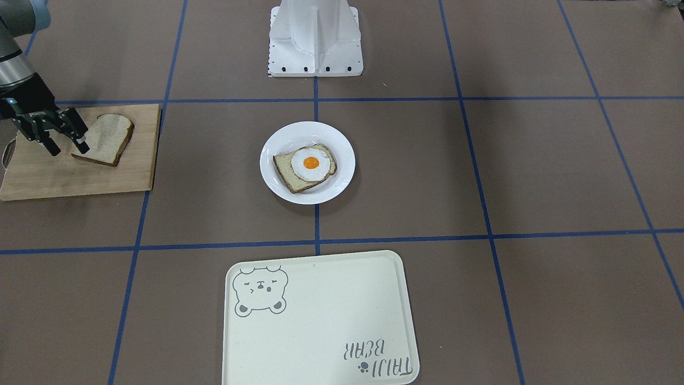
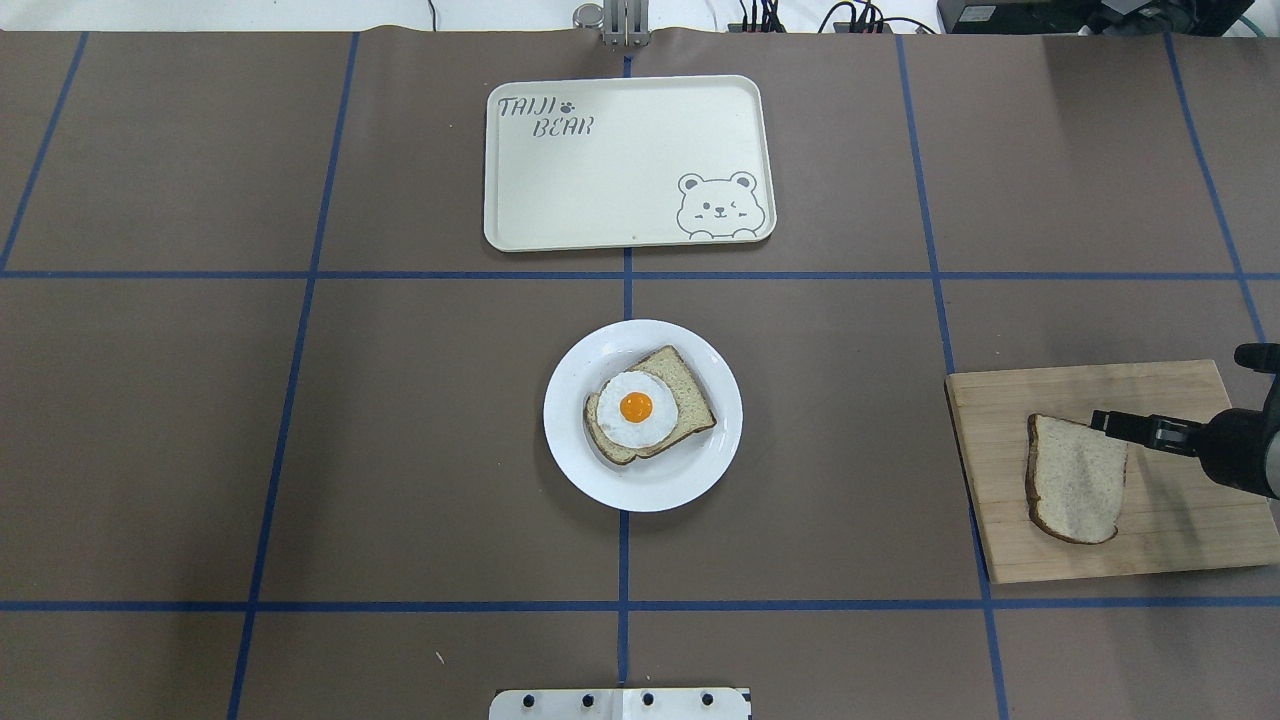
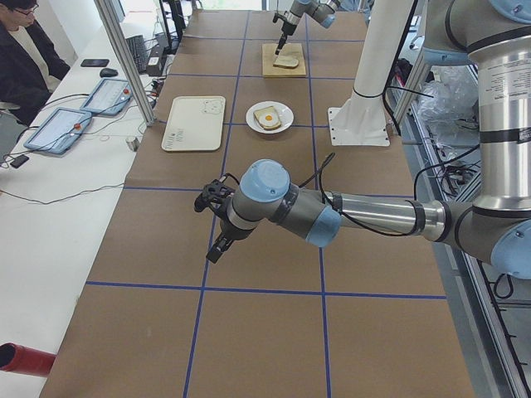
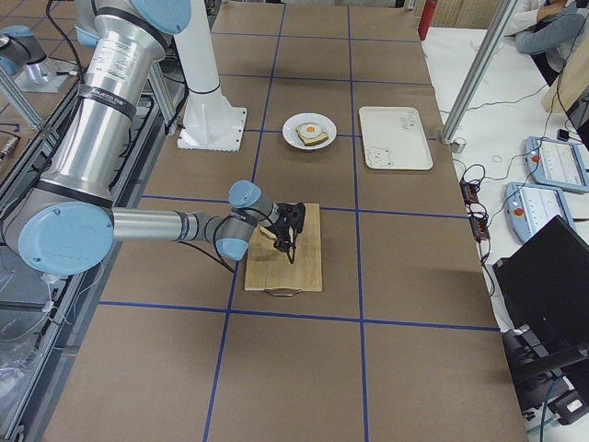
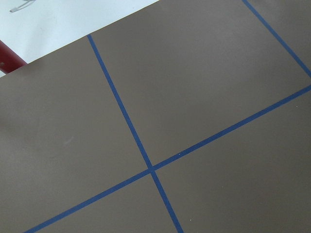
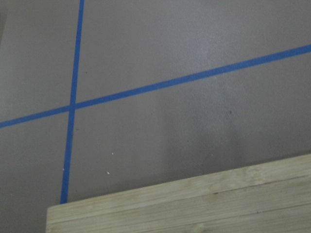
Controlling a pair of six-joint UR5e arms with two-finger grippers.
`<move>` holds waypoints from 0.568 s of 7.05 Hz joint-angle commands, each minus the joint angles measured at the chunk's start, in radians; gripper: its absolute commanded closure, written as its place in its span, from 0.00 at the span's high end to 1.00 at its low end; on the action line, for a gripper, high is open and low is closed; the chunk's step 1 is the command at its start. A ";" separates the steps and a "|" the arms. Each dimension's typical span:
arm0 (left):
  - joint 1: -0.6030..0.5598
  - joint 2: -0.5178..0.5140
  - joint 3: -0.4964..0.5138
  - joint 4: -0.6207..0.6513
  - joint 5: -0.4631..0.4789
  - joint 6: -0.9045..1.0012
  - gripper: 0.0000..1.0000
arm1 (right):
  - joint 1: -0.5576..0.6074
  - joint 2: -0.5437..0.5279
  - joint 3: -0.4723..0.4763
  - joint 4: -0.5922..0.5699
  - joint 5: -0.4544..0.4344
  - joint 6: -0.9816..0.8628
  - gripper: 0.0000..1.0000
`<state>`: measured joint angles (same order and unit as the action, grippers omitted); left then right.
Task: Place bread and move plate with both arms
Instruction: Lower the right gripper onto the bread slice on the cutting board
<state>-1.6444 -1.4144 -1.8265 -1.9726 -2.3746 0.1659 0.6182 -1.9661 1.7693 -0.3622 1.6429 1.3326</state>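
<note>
My right tool (image 1: 67, 143) is spread, one tip at the bread (image 1: 107, 139); my left tool (image 3: 209, 228) is open and grips nothing

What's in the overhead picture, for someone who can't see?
A black pincer reaches to a plain tan bread slice on a wooden board at the right. A round white plate with egg-topped bread sits mid-table, before a cream bear tray.

Plain tan bread (image 2: 1075, 492), dark-crusted, rounded end toward the frame's bottom, at the overhead view's right edge (flat or slightly propped, hard to tell). Round glossy white plate (image 2: 600, 480) at centre frame, well apart. Right tool (image 1: 71, 151) spread at the slice's edge. Left arm (image 3: 365, 214) large in the left-side view's foreground.
</note>
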 commanded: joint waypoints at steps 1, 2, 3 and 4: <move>0.000 0.000 0.001 0.000 0.000 0.000 0.99 | -0.032 -0.022 -0.001 0.000 -0.021 -0.010 0.64; 0.000 0.000 0.001 0.000 0.000 -0.002 0.99 | -0.041 -0.022 -0.001 0.000 -0.025 -0.010 0.60; 0.000 0.000 0.001 0.000 0.000 -0.002 0.99 | -0.055 -0.020 -0.001 0.000 -0.032 -0.010 0.52; 0.000 0.000 0.006 0.000 0.000 0.000 0.99 | -0.067 -0.017 -0.001 0.000 -0.038 -0.010 0.46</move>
<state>-1.6444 -1.4143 -1.8240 -1.9727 -2.3746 0.1646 0.5664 -1.9859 1.7687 -0.3621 1.6127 1.3225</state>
